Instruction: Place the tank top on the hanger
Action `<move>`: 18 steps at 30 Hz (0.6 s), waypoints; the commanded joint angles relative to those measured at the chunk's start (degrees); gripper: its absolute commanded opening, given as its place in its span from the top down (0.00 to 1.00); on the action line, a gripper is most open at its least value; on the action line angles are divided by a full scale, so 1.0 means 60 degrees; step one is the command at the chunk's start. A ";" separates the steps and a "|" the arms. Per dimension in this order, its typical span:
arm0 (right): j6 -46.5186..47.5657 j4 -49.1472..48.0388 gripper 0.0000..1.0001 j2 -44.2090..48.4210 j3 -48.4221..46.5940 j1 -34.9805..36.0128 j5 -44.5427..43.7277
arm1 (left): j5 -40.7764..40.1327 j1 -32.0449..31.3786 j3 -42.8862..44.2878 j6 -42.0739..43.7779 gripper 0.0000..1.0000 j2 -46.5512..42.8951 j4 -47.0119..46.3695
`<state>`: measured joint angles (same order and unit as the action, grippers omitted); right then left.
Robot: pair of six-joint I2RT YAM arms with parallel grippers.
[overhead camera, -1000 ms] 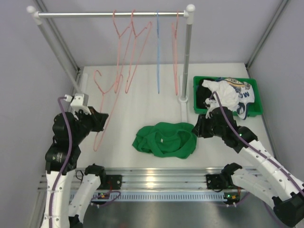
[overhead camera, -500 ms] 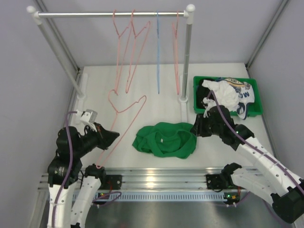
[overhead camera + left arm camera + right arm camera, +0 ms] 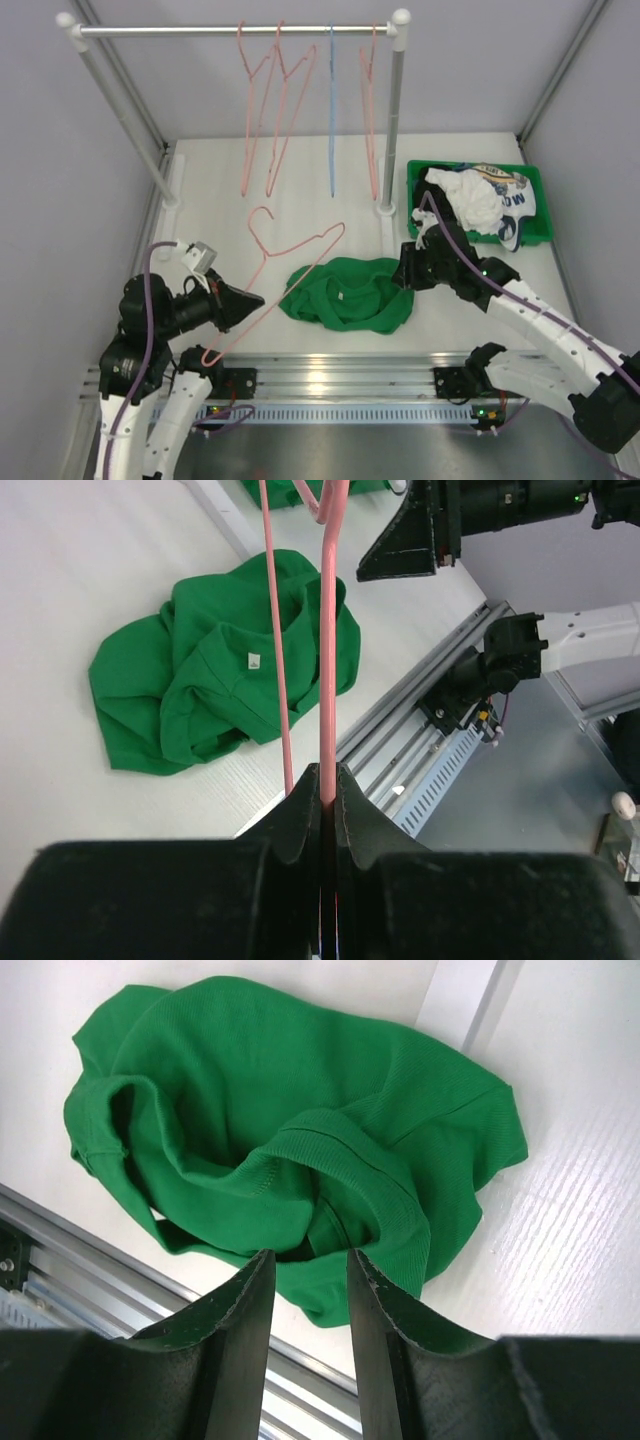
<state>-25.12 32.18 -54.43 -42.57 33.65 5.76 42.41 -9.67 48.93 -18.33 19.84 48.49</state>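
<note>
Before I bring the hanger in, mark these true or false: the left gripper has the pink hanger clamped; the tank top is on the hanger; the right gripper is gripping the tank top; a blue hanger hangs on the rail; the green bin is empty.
1. The left gripper is shut on the pink hanger. True.
2. The tank top is on the hanger. False: it lies crumpled on the table.
3. The right gripper grips the tank top. False: its jaws stand apart above the fabric.
4. A blue hanger hangs on the rail. True.
5. The green bin is empty. False: it holds a white printed garment.
</note>
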 commanded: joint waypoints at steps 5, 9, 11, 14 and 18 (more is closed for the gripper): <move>-0.0163 -0.0515 0.66 -0.0566 -0.0157 0.0398 -0.0916 | 0.0622 -0.0525 -0.0098 -0.0080 1.00 0.0677 -0.0362; -0.0324 -0.0968 0.66 -0.0581 0.0223 0.0398 -0.1253 | 0.0169 -0.1214 0.0092 0.0095 1.00 0.1321 -0.0275; -0.0427 -0.1174 0.66 -0.0552 0.0531 0.0412 -0.1165 | -0.0153 -0.1594 0.0355 0.0168 1.00 0.1615 -0.0245; -0.0500 -0.1409 0.66 -0.0508 0.0780 0.0398 -0.1209 | -0.0345 -0.1874 0.0736 0.0359 1.00 0.2214 -0.0157; -0.0442 -0.1584 0.66 -0.0697 0.0912 0.0412 -0.1355 | -0.0432 -0.2108 0.0957 0.0505 1.00 0.2742 -0.0157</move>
<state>-27.55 27.27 -58.26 -37.15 35.09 -0.64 40.77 -21.26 51.79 -16.78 34.63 48.71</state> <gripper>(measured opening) 0.346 0.072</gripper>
